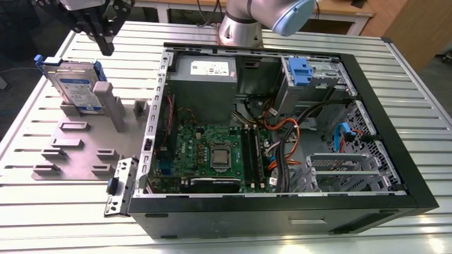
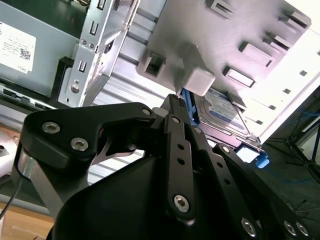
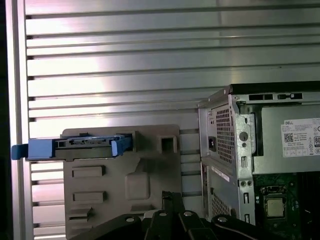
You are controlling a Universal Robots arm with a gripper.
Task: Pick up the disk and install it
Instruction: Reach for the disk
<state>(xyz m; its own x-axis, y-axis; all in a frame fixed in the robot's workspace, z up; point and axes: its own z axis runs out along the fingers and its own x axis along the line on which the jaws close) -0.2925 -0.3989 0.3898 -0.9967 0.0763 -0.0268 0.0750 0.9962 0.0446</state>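
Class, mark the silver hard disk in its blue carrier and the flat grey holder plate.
Silver hard disk in blue carrier (image 1: 76,87), exterior view: its white-and-blue label.
Flat grey holder plate (image 1: 79,159), exterior view: bare middle surface.

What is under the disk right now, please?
The disk stands on edge in a slot of a grey holder, which lies flat on the slatted table. Its lower edge is covered by the holder's blocks, so how it seats there cannot be seen.
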